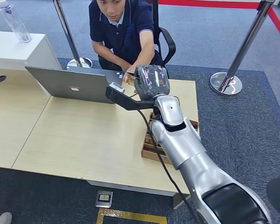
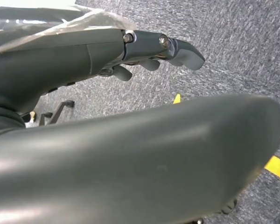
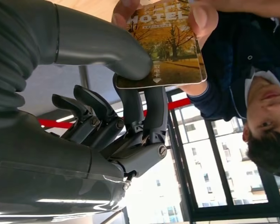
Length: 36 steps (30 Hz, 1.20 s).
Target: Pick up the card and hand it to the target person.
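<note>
The card (image 3: 165, 46), printed with yellow autumn trees and the word HOTEL, sits pinched between the thumb and fingers of the right hand (image 3: 131, 98), which is stretched out over the far edge of the bench (image 1: 82, 135) toward the person (image 1: 122, 30) seated behind it. The person's hand (image 3: 198, 21) already grips the card's other end, so both hold it at once (thumb on the printed face, fingers beneath). In the head view the right hand (image 1: 152, 81) appears as a dark wrapped mass at the end of the silver arm, and it covers most of the card from that angle. Just beside it on the bench stands an open grey laptop (image 1: 71, 84), its lid back toward the robot. Under the forearm lies a brown cardboard box (image 1: 150, 147) with dividers, near the bench's right edge. A clear water bottle (image 1: 14, 21) stands on a white cabinet at the far left, and chrome stanchion posts (image 1: 234, 70) stand on the blue carpet around the person. The left hand (image 2: 159, 49) hangs above grey carpet with a yellow floor line, its fingers loosely apart and holding nothing.
</note>
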Each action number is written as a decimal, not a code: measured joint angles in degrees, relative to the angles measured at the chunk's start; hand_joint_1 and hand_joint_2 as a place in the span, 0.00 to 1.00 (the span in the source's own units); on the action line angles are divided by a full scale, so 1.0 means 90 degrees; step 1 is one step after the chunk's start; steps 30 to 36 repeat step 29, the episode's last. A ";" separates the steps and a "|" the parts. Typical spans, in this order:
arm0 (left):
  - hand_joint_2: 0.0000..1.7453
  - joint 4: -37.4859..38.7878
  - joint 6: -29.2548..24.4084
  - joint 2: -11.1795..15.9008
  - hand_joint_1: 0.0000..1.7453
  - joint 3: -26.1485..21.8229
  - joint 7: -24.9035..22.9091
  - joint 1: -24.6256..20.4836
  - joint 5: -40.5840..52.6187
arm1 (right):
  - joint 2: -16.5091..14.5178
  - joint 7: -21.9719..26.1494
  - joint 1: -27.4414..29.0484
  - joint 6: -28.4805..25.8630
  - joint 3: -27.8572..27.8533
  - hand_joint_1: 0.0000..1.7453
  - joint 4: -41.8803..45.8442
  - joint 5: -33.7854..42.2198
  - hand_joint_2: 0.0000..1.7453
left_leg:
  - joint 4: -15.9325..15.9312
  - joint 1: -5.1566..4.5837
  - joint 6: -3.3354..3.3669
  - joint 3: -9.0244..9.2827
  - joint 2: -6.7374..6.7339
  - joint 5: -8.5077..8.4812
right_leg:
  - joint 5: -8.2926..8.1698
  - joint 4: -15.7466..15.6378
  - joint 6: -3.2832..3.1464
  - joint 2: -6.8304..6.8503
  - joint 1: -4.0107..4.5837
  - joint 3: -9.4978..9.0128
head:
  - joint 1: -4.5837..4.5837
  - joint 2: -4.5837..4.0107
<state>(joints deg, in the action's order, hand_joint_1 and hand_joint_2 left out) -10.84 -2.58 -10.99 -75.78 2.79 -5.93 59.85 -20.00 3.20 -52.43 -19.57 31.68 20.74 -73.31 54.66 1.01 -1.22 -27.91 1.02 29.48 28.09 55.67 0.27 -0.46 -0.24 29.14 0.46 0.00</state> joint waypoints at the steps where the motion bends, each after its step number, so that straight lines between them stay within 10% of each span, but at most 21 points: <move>1: 0.00 0.0000 0.0000 0.0005 0.00 0.0000 -0.0005 0.0000 0.0017 | 0.0000 -0.0033 0.0001 -0.0052 0.0001 0.75 -0.0014 -0.0005 1.00 | 0.0000 0.0000 0.0000 0.0000 0.0000 0.0000 | 0.0000 0.0000 0.0000 0.0000 0.0000 0.0000 | 0.0000 0.0000; 4: 0.00 0.0000 0.0001 0.0018 0.00 0.0000 -0.0021 0.0000 0.0069 | 0.0002 -0.0137 0.0004 -0.0236 0.0000 0.00 -0.0040 0.0002 1.00 | 0.0000 0.0000 0.0000 0.0000 0.0000 0.0000 | 0.0000 0.0000 0.0000 0.0000 0.0000 0.0000 | 0.0000 0.0000; 9: 0.00 0.0000 0.0010 0.0035 0.00 0.0002 -0.0006 0.0000 0.0049 | 0.0018 0.0115 0.0278 -0.0994 -0.0154 0.00 0.0262 0.0437 1.00 | 0.0000 0.0000 0.0000 0.0000 0.0000 0.0001 | 0.0001 -0.0003 0.0000 0.0000 0.0000 0.0001 | 0.0000 0.0000; 13: 0.00 0.0000 -0.0027 0.0036 0.00 -0.0003 0.0005 0.0006 -0.0083 | 0.0161 0.0611 0.1393 -0.1024 -0.0355 0.00 0.1692 0.0951 0.00 | -0.0001 0.0001 0.0006 0.0000 0.0002 0.0007 | 0.0003 -0.0012 0.0002 0.0000 0.0001 0.0000 | 0.0001 0.0000; 25: 0.00 0.0000 -0.0208 0.0036 0.00 -0.0104 -0.0168 0.0113 -0.0232 | 0.1103 0.0756 0.6663 -0.1224 -0.1821 0.00 0.7905 0.1705 0.00 | -0.0001 -0.0002 0.0023 -0.0003 0.0009 0.0053 | 0.0029 -0.0036 0.0029 0.0000 -0.0001 -0.0010 | 0.0000 0.0000; 36: 0.00 0.0000 -0.0218 0.0034 0.00 -0.0115 -0.0184 0.0095 -0.0231 | 0.1036 0.0440 0.7271 -0.1060 -0.2477 0.00 0.8503 0.1671 0.00 | -0.0001 -0.0001 0.0022 0.0015 0.0006 0.0054 | 0.0033 -0.0040 0.0029 -0.0001 -0.0001 -0.0022 | -0.0001 0.0000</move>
